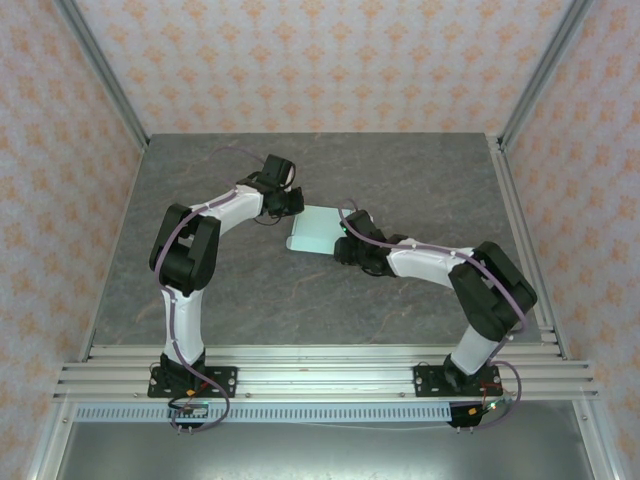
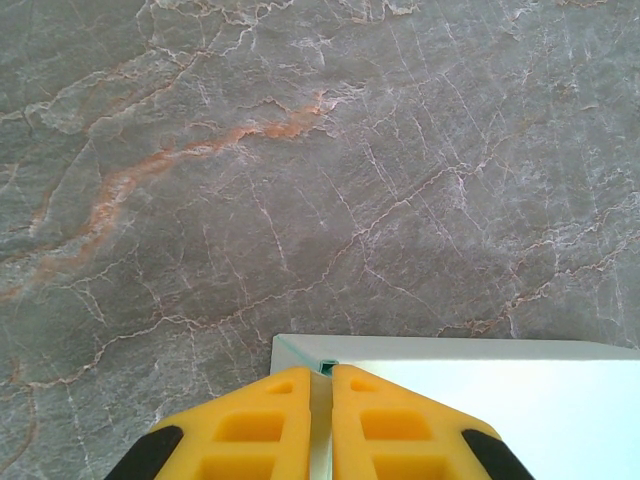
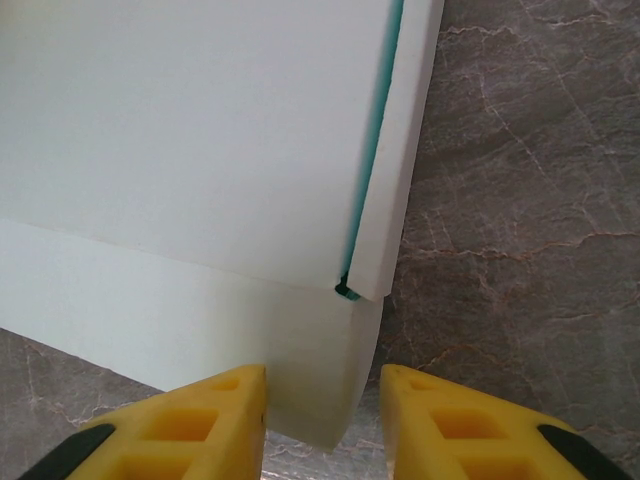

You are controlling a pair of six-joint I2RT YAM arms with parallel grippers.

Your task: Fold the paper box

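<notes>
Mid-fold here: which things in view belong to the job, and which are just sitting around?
Job: paper box, pinched by the shut left gripper; open right gripper straddling its corner.
Just there: grey table; aluminium rails; patterned walls.

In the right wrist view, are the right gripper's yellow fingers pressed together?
No: the fingers of the right gripper stand apart, a corner of the pale mint-green card paper box between them.

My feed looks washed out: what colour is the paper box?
The paper box is pale mint green, teal along the seam; best in the right wrist view.
</notes>
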